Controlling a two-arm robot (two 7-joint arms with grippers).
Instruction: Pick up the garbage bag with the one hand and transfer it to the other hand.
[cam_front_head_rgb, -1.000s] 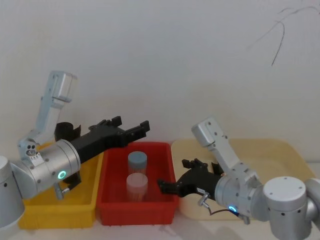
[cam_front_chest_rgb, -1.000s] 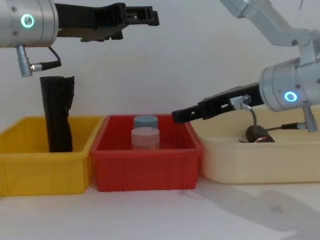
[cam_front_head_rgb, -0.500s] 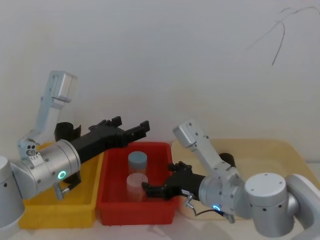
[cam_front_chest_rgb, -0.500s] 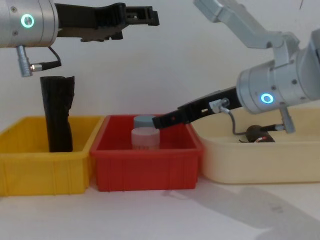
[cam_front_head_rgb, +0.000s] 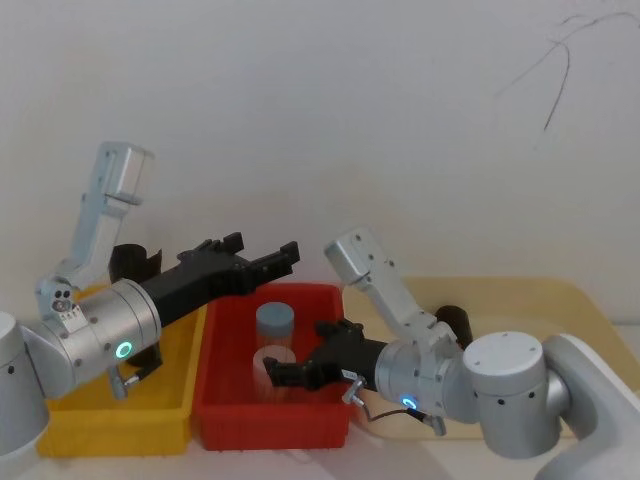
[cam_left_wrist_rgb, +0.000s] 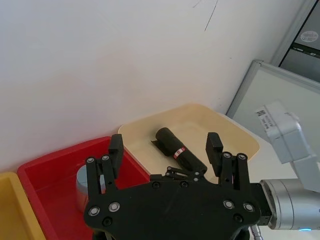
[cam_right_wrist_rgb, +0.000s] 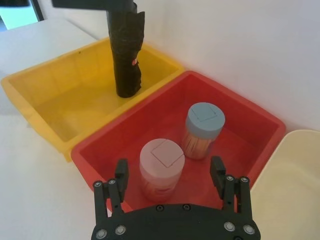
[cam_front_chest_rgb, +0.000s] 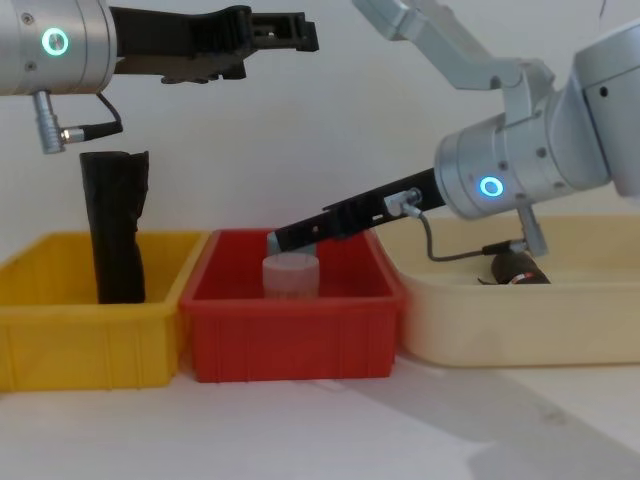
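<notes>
**Desk:** Where is the garbage bag (cam_front_chest_rgb: 115, 230)?

**Photographer:** Lower left of the chest view. It stands upright in the yellow bin (cam_front_chest_rgb: 90, 345), with its crinkled black top well above the rim. The right wrist view picks up a small red-and-white mark on its side. It stands free of both grippers.

**Desk:** And the arm with the green ring light?

**Photographer:** The left gripper (cam_front_head_rgb: 262, 246) hangs high at the upper left of the chest view. It is above and to the right of the bag, well apart from it, and points toward the centre of the frame. Its two fingers are spread, with nothing between them.

**Desk:** The blue-lit arm?

**Photographer:** The right gripper (cam_front_chest_rgb: 280, 240) comes in from the right of the chest frame and slants down to the red bin (cam_front_chest_rgb: 290, 345) at centre. Its tips sit just above the pink-lidded jar (cam_right_wrist_rgb: 161, 167), and the blue-lidded jar (cam_right_wrist_rgb: 204, 127) is right behind. The fingers are wide apart and empty. Whether they touch the jar, I cannot tell.

**Desk:** Anything else in shot?

**Photographer:** A second black roll (cam_left_wrist_rgb: 175, 149) lies on its side in the cream tray (cam_front_chest_rgb: 520, 320), lower right of the chest view. In the left wrist view it has a red-and-white band round it.
</notes>
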